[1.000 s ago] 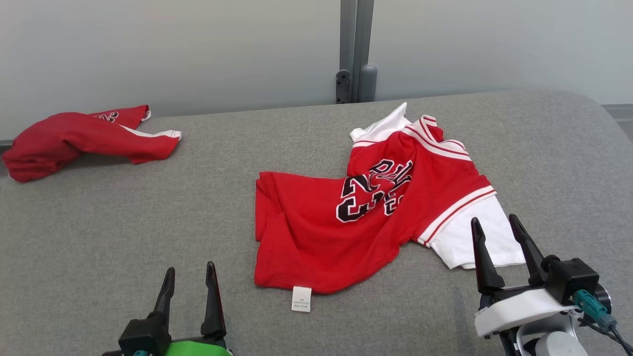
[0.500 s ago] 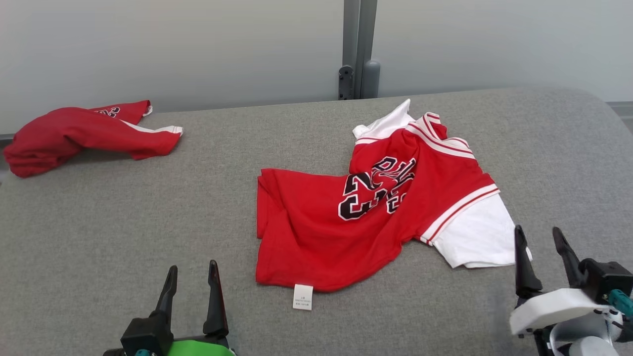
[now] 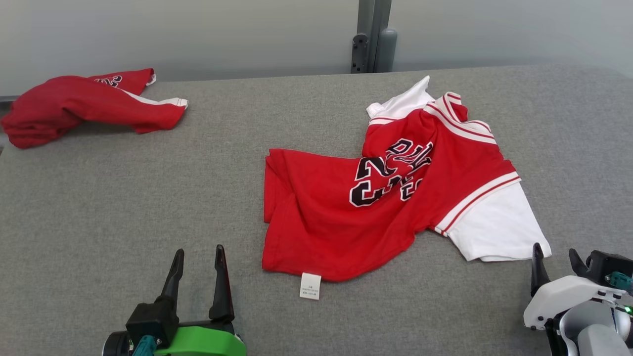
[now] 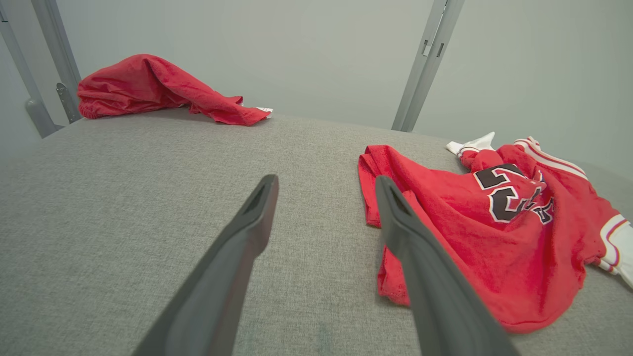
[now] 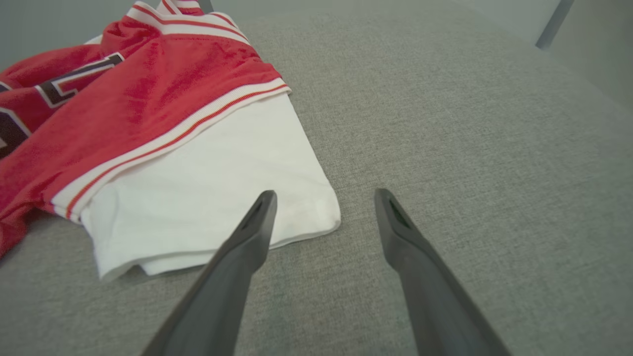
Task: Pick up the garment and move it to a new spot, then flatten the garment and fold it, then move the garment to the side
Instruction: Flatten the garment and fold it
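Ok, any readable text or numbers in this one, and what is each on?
"23": black number on the jersey, creased, with the second digit partly folded.
Lettering above the number: crumpled, not readable.
Tag at the jersey's hem: print too small to read.
Far garment: black print mostly hidden, not readable.
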`<state>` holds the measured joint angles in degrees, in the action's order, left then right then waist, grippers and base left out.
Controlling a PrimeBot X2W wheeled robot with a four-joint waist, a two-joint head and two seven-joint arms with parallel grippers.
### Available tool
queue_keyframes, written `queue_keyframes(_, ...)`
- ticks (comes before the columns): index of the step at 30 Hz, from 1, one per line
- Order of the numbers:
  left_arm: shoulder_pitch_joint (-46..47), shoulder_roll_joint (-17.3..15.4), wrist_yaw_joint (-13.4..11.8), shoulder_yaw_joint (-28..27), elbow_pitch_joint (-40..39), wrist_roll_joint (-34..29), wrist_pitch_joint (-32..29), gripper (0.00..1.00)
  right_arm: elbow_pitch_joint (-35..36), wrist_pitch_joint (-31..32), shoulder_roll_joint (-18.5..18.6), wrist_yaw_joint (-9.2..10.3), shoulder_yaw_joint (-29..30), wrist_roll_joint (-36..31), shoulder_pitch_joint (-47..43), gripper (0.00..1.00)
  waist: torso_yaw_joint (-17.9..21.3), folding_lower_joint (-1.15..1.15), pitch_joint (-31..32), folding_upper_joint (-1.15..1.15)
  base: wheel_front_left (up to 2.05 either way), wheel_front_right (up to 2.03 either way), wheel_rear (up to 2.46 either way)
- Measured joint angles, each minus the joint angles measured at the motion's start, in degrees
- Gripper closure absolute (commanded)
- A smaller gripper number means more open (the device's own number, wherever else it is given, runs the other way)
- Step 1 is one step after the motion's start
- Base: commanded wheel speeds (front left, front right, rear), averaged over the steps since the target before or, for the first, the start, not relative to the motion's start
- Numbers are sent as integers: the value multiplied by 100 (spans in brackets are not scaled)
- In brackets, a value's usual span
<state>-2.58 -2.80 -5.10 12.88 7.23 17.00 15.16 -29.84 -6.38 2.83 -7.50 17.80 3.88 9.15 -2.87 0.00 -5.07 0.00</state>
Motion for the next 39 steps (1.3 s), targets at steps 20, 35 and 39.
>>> queue_keyframes(20, 77, 0, 140, 256, 304, -35, 1, 0, -1898, -534, 96, -3, 14, 203, 1033, 100, 1, 0, -104, 0, 0, 0, 0)
queue_keyframes(35, 699, 2, -153, 1110, 1655, 1601, -864, 0, -1228, -743, 202, -2, -682, 768, 798, 100, 466, 0, -65, 0, 0, 0, 0)
queue_keyframes(39, 897, 3, -216, 1223, 1864, 2022, -867, 0, -1143, -742, 219, -2, -779, 868, 789, 100, 568, 0, -136, 0, 0, 0, 0)
